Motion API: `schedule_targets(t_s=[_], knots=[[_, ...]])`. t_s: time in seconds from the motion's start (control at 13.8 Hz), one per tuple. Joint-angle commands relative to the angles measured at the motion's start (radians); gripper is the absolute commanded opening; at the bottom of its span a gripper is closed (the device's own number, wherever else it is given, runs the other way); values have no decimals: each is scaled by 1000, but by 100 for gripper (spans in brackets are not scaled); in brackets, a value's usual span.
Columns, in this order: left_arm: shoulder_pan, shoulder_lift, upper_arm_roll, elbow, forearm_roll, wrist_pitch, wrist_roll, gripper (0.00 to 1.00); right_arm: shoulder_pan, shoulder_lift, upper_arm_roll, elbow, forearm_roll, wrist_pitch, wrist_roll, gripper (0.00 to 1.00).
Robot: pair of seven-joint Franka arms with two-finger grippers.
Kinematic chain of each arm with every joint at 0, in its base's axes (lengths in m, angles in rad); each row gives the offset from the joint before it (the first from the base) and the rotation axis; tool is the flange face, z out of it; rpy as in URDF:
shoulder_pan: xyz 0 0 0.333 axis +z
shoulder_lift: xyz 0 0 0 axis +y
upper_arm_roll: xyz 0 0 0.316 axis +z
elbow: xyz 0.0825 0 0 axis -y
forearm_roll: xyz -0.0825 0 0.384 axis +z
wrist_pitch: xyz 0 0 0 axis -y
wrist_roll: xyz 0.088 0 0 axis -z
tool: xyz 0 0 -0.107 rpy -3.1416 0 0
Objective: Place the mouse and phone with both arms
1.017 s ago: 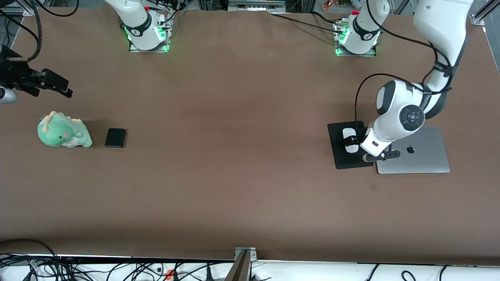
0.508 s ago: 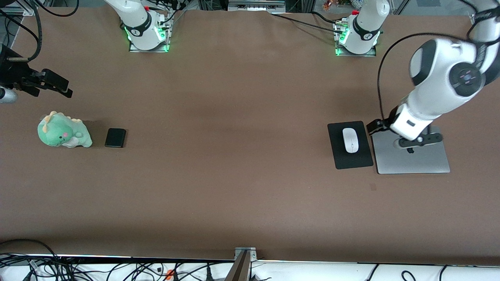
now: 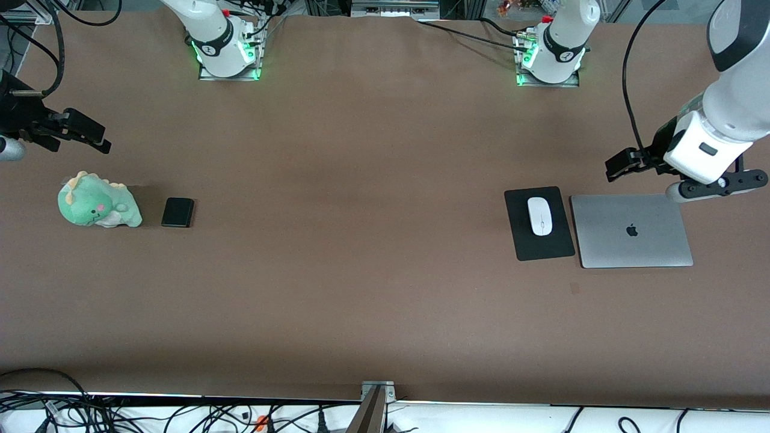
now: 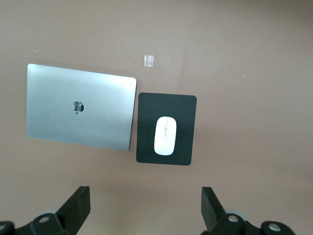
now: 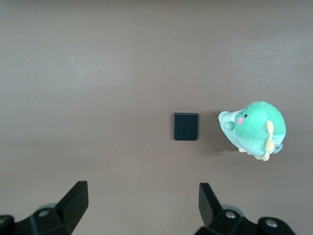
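The white mouse [image 3: 539, 216] lies on a black mouse pad [image 3: 544, 246] beside the grey laptop [image 3: 631, 240]. My left gripper [image 3: 625, 163] is open and empty, up in the air over bare table next to the laptop. In the left wrist view the mouse [image 4: 166, 135] lies well clear of the left gripper [image 4: 145, 208]. The black phone [image 3: 178, 212] lies flat on the table next to a green dinosaur plush [image 3: 96, 205]. My right gripper [image 3: 84, 132] waits open and empty in the air near the plush. The right wrist view shows the phone [image 5: 186, 126] clear of the right gripper [image 5: 142, 203].
The mouse pad [image 4: 146, 125] and laptop [image 4: 78, 112] lie side by side at the left arm's end. The plush [image 5: 254, 128] sits close to the phone at the right arm's end. A small tape mark [image 3: 575, 288] is on the table nearer the front camera than the pad.
My left gripper has come off the mouse, which stays on the pad, and has risen and swung away toward the left arm's end. The right arm has not moved.
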Motion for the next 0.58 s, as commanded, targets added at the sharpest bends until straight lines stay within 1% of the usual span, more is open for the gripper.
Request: schedule_targets(t_s=[0.0, 0.51], knots=[[9, -15, -2, 10, 8, -19, 3, 100, -8, -6, 7, 0, -20, 14, 4, 100], [9, -35, -3, 2, 8, -16, -4, 100, -8, -6, 7, 0, -31, 22, -2, 100]])
